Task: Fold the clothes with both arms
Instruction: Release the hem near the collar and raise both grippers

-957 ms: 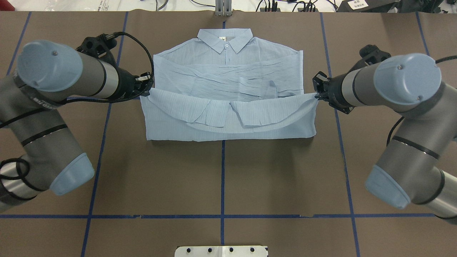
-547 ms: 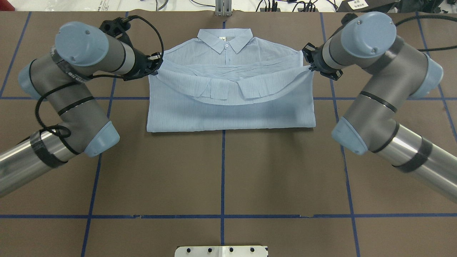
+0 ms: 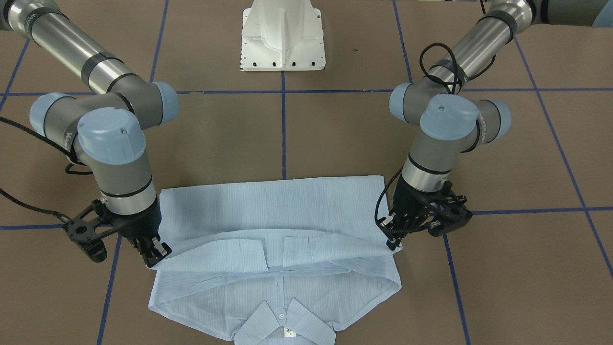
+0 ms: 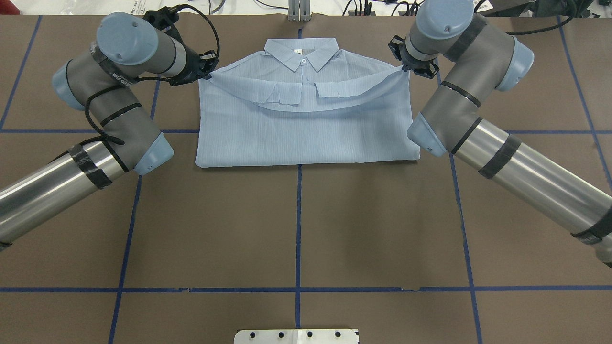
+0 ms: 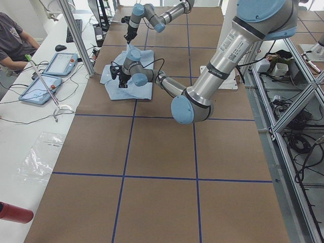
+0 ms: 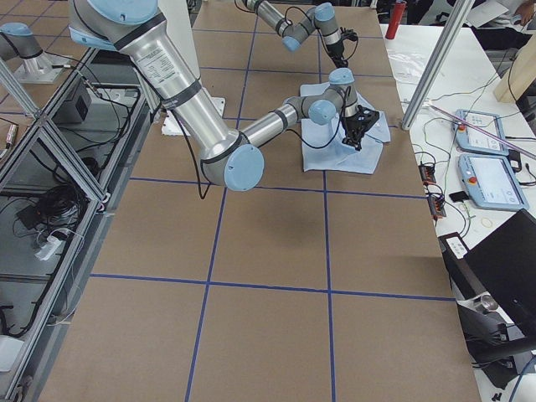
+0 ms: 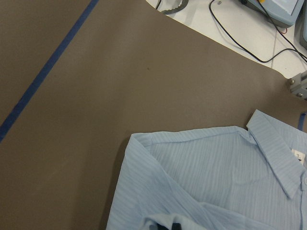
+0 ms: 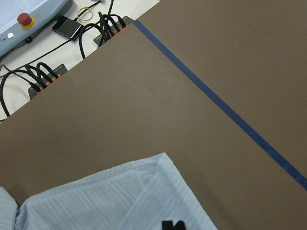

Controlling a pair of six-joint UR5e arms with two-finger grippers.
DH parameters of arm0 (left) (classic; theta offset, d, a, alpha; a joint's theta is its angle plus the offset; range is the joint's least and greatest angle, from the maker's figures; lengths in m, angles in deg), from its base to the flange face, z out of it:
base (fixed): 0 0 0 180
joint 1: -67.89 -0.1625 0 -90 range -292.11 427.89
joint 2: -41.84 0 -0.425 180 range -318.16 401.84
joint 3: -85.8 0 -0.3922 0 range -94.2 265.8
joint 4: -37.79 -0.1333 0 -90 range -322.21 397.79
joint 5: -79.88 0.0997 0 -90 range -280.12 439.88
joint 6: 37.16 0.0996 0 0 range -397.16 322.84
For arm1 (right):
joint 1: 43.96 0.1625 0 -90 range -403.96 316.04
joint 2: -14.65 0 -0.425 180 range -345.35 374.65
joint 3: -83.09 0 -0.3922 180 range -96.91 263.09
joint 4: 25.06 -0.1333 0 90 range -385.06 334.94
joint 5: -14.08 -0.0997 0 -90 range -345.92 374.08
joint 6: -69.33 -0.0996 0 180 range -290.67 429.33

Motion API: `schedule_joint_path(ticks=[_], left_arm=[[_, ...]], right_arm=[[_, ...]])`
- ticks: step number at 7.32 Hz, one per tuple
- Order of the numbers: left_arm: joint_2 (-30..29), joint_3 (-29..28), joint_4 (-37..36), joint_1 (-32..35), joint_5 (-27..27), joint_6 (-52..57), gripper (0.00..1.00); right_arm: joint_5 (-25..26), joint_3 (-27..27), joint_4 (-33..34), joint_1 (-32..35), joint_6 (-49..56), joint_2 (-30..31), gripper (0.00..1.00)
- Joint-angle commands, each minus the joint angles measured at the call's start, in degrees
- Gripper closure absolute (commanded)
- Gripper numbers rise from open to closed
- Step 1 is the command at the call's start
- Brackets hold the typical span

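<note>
The pale blue striped shirt [image 4: 306,129] lies on the brown table, collar [image 4: 301,52] at the far side, its near half doubled over toward the collar. My left gripper [image 4: 206,71] is shut on the folded-over hem's left corner by the shoulder. At the opposite shoulder my right gripper [image 4: 404,69] is shut on the other corner. The hem sags between them, and two cuffs hang from it. In the front-facing view the left gripper [image 3: 391,244] and right gripper [image 3: 155,256] pinch the hem low over the shirt [image 3: 278,211]. Each wrist view shows a shirt shoulder [image 7: 211,182] [image 8: 120,196].
The white pedestal base [image 3: 283,36] stands at the robot's side of the table. Blue tape lines [image 4: 298,229] cross the brown surface. Cables [image 4: 363,7] lie beyond the far edge. A seated person [image 5: 12,43] and teach pendants [image 5: 50,63] are at a side bench.
Both grippers have carried the hem away from the robot, from mid-shirt up to the shoulders. The fold edge on the near side has shifted farther too, and the crossed sleeves are now mostly covered.
</note>
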Motion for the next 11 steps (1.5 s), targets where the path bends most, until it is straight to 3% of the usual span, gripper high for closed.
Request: schedule_joint_path(ticks=[1,4,5,6,7,9,11], left_arm=[[-3.2,-9.8,7.9,0.2,0.9,0.1,1.00],[-4.2,-14.0,9.5,-0.1,1.8,0.1,1.00],[-4.5,-16.2,11.8,-0.1,1.8,0.1,0.95],[-4.5,-16.8,12.1,-0.3,1.8,0.1,0.83],[-4.6,-16.8,12.1,-0.3,1.8,0.1,0.74],[-4.5,-16.5,12.1,0.0,1.8,0.0,0.62],[-4.1,-15.4,12.1,2.0,1.5,0.1,0.62]], right_arm=[[0.0,-10.6,-4.0,0.9,0.7,-4.9,1.00],[0.4,-15.5,-6.6,-0.3,0.8,-5.6,1.00],[0.4,-15.5,-6.6,-0.5,0.8,-5.6,1.00],[0.4,-15.6,-6.7,-0.6,0.9,-5.6,1.00],[0.3,-15.6,-6.7,-0.6,1.1,-5.6,0.44],[0.3,-14.8,-6.7,0.2,2.5,-5.7,0.00],[-4.7,-4.3,-6.8,1.7,3.1,0.8,0.00]])
